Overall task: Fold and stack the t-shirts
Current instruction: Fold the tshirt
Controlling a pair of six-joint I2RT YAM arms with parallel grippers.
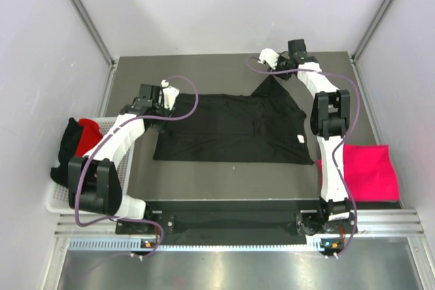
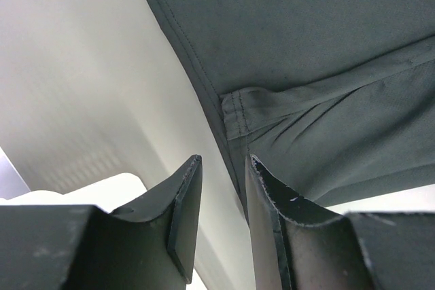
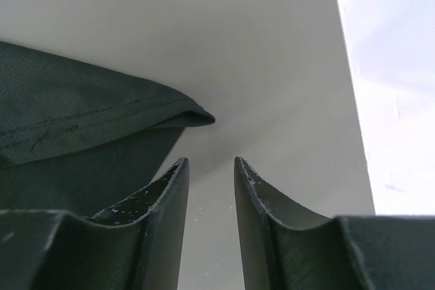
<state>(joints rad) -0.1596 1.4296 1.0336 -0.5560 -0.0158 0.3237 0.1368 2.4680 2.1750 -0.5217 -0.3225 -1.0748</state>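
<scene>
Left gripper [image 2: 224, 162]: jaws slightly apart with a narrow gap and nothing between them. It sits by the near-left corner of the black t-shirt [image 1: 231, 127], and the wrist view shows a stitched hem and sleeve seam just beyond the tips. Can't tell whether the fingers [image 2: 185, 215] touch the cloth. Right gripper [image 3: 209, 161]: jaws also slightly apart, holding nothing, with bare table visible through the gap. The rounded sleeve edge lies just left of the tips, close but not in the jaws. From the top, that sleeve pokes up as a point toward the table's far edge, with the right gripper just beyond it. The black t-shirt is spread mostly flat mid-table [image 1: 204, 66], with a small white tag [image 1: 300, 140] near its right side. The pink t-shirt [image 1: 367, 171] is a neat rectangle at the near-right corner, partly behind the right arm and apart from the black one. The white wire basket [image 1: 58, 198] hangs off the left edge and holds a bunched red garment [image 1: 87, 134] beside a black garment [image 1: 66, 149].
</scene>
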